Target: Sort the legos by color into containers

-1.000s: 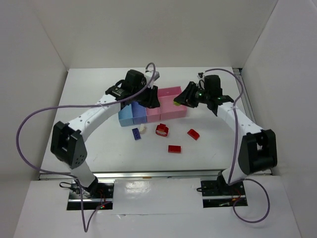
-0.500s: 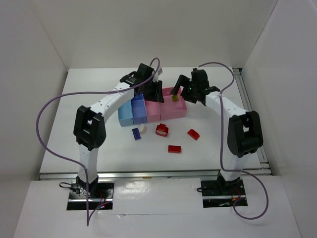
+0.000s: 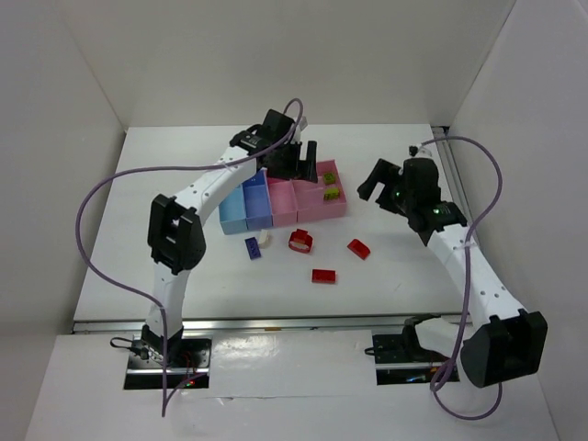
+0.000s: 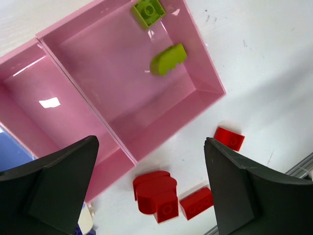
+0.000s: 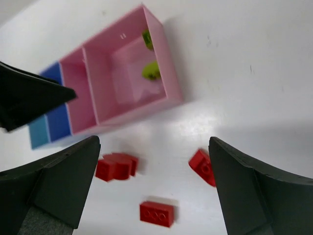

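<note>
Overhead view: a row of four joined containers (image 3: 285,216) is sitting mid-counter (image 3: 156,147). The left gripper (image 3: 308,158) is hovering over the wide pink bin (image 4: 195,58), its jaws spread wide and grasping nothing. The right gripper (image 3: 375,179) is hanging just right of the row, likewise released and empty. Two lime green legos (image 4: 167,59) are lying inside the wide pink bin (apart from each other). Three red legos (image 3: 322,275), a dark blue lego (image 3: 252,247) and a whitish lego (image 3: 265,237) are lying on the counter in front of the row.

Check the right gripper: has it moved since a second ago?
Yes. The right gripper has pulled back rightward, clear of the wide pink bin it was over a second ago.
</note>
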You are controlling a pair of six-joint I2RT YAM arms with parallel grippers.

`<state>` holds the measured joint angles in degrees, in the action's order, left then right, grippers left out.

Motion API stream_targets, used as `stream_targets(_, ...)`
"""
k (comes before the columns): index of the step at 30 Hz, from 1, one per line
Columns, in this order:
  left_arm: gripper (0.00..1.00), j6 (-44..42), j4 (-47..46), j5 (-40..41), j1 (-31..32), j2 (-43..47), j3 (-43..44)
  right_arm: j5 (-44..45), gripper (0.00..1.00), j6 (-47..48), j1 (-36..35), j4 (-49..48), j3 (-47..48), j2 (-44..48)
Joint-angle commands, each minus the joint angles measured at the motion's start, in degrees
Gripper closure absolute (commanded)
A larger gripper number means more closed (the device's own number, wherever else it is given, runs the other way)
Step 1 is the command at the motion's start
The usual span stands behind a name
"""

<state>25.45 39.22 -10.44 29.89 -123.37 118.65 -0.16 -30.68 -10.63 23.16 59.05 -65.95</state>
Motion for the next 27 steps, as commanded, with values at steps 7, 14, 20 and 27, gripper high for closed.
stream_targets(7, 0.01, -0.5, -1.6, 10.8, 1.3, 25.3, -16.8, -0.2, 0.01, 3.3, -15.1, 6.7, -8.9, 1.5)
stream_targets(14, 0.01, 2.7, -1.1, 10.4, -1.7, 37.2, -30.3, 11.0, 0.01, -3.8, -32.3, 5.5, -3.9, -9.9)
stream_targets(20, 0.01, 3.7, -1.1, 14.7, -3.4, 42.1, -38.5, 17.6, 0.1, -14.5, -38.5, 0.6, 1.9, -18.9)
stream_targets(27, 0.01, 2.2, -1.1, 14.7, -4.0, 43.5, -39.6, 23.9, 0.22, -16.4, -39.6, 1.9, 8.5, -27.3)
